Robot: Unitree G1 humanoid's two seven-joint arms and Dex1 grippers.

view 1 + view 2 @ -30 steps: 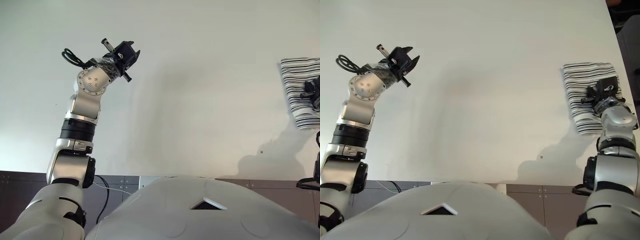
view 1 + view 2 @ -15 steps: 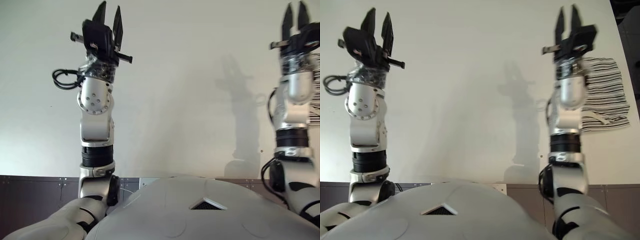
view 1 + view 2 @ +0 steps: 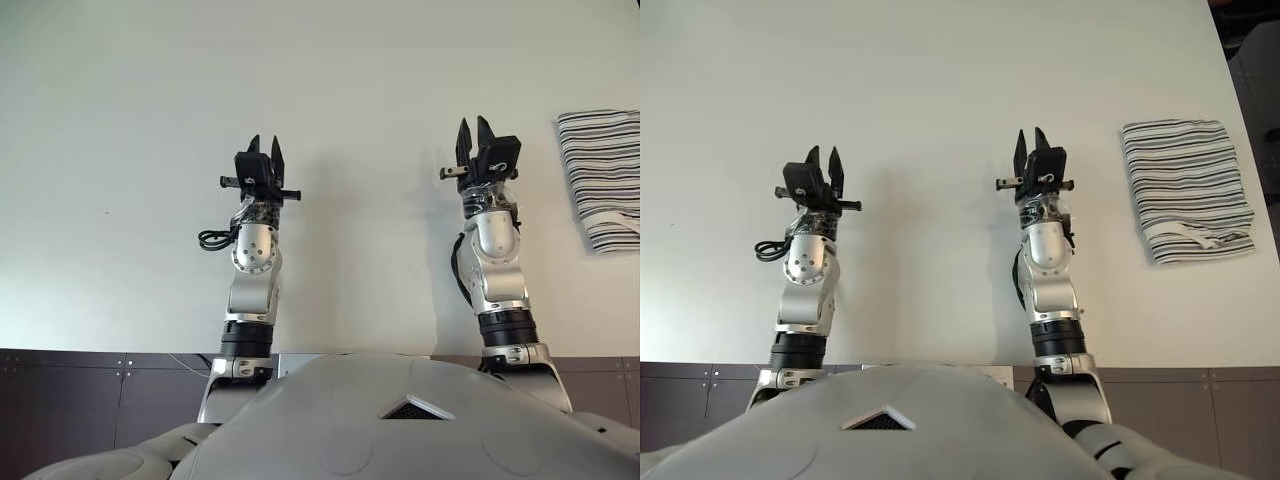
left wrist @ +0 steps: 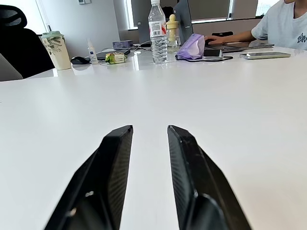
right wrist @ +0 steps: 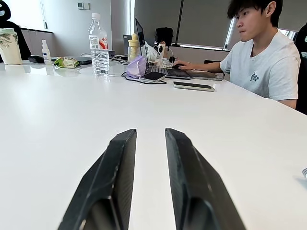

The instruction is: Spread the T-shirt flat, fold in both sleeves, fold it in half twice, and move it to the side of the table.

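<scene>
T-shirt: striped T-shirt [image 3: 1185, 190], folded into a compact packet, lying flat on the counter [image 3: 940, 80] at its right side.
Long axis: runs away from the robot, slightly tilted; a loose fold end shows at the near end.
Direction from hands: off to the right of both hands, well apart, touching neither.
Nearer arm: right hand [image 3: 1029, 138]; left hand [image 3: 823, 155] is much farther across.
Right hand: fingers a narrow gap apart, holding nothing, pointing away over bare counter.
Left hand: same, narrow gap, nothing held.
Edges: the counter's right edge is just beside the T-shirt, so there is little room outward; the near edge is farther off.
Open room: wide bare counter between and beyond the hands; a bottle [image 5: 99, 45] and desk clutter sit at the far end, well apart.
Stage (judgement): folding and placing aside look done; no grasp seems called for. If the packet needs a nudge, the right hand is the one to use.
</scene>
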